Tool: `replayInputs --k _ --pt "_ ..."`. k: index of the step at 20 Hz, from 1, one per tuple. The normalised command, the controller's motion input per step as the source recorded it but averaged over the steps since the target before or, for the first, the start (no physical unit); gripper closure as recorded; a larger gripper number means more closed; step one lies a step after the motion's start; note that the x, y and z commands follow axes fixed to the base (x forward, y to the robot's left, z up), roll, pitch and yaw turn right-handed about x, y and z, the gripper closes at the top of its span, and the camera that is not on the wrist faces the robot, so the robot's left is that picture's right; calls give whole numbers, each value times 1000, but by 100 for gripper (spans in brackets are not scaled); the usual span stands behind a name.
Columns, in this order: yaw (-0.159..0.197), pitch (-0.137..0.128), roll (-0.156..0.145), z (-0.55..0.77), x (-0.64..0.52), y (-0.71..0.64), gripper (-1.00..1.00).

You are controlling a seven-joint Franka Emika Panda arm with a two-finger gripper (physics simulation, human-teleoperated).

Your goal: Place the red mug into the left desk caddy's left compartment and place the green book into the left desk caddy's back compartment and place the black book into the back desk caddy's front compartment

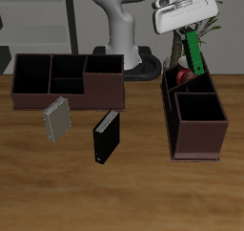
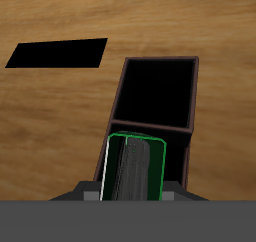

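Note:
My gripper (image 1: 193, 32) is shut on the green book (image 1: 196, 52) and holds it tilted over the far end of the left desk caddy (image 1: 198, 155). The book's lower end is by the red mug (image 1: 184, 75), which sits in a compartment at that far end. In the wrist view the green book (image 2: 133, 168) hangs in my gripper (image 2: 133, 189) above a small compartment, with the caddy's wall (image 2: 197, 94) around a larger dark compartment beyond. The black book (image 1: 106, 136) stands on the table in front of the back desk caddy (image 1: 67, 94).
A grey book (image 1: 57, 119) stands on the table beside the black book, near the back desk caddy. The robot's base (image 1: 122, 30) stands behind, between the two caddies. A plant (image 1: 206, 32) shows behind the left caddy.

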Motion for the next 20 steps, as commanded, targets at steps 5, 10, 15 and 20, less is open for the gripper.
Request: replayInputs --k 5,10,15,20 --pt "-4 -1 0 -9 58 20 100" --pt "4 49 17 -274 77 111 100" --pt "-19 48 12 -205 79 56 100" --pt "9 18 10 -175 24 32 100"
